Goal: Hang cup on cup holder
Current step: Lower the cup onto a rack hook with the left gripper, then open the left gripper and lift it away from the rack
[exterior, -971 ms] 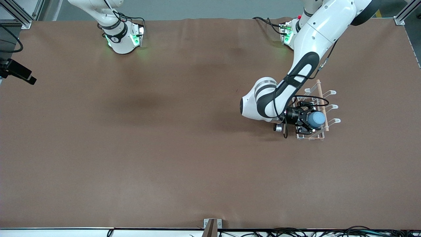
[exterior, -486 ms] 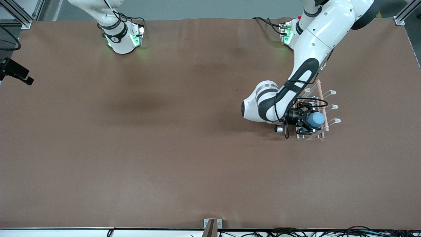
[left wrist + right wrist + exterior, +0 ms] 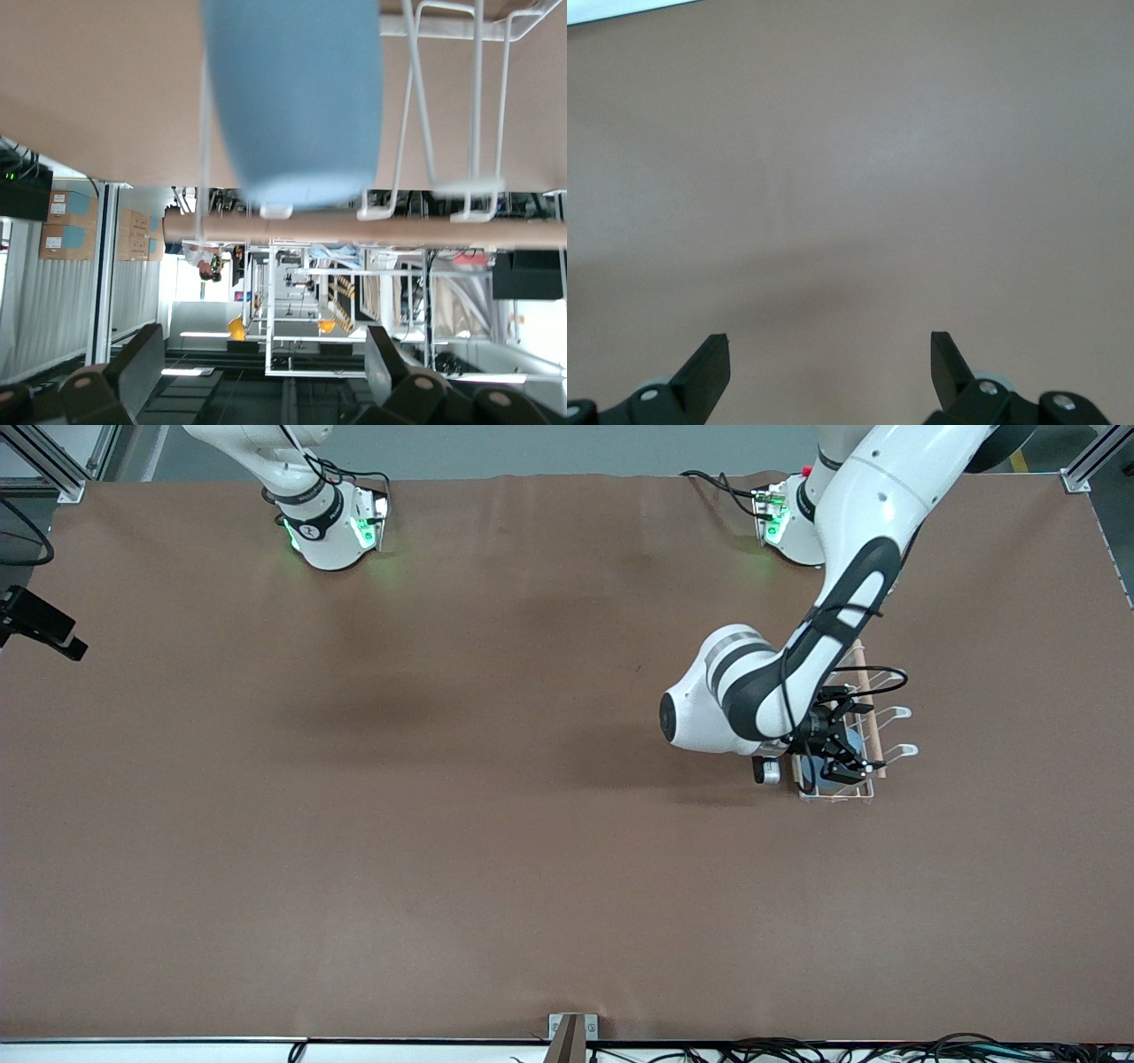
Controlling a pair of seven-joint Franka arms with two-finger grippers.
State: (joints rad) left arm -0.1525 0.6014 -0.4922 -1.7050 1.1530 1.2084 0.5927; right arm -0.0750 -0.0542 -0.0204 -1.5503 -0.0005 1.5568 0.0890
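Spanning the whole front view, your brown table (image 3: 443, 824) carries both arm bases along its farther edge. Your left arm (image 3: 850, 567) reaches from its base down over the cup holder (image 3: 873, 779), a white wire rack with a light wooden rod (image 3: 866, 708) along its top, standing toward the left arm's end of the table. Your left gripper (image 3: 837, 757) sits low over the rack's nearer end, its fingers (image 3: 142, 363) spread wide and clear of the cup (image 3: 292, 97). In the left wrist view you see the light-blue cup apart from both fingertips, lying among the white wire prongs (image 3: 474, 115) with the rod crossing just beside its closed end; whether a prong passes inside it cannot be told. Your right arm (image 3: 292, 478) waits at its base. Your right gripper (image 3: 830, 367) hangs open over bare table, holding nothing.
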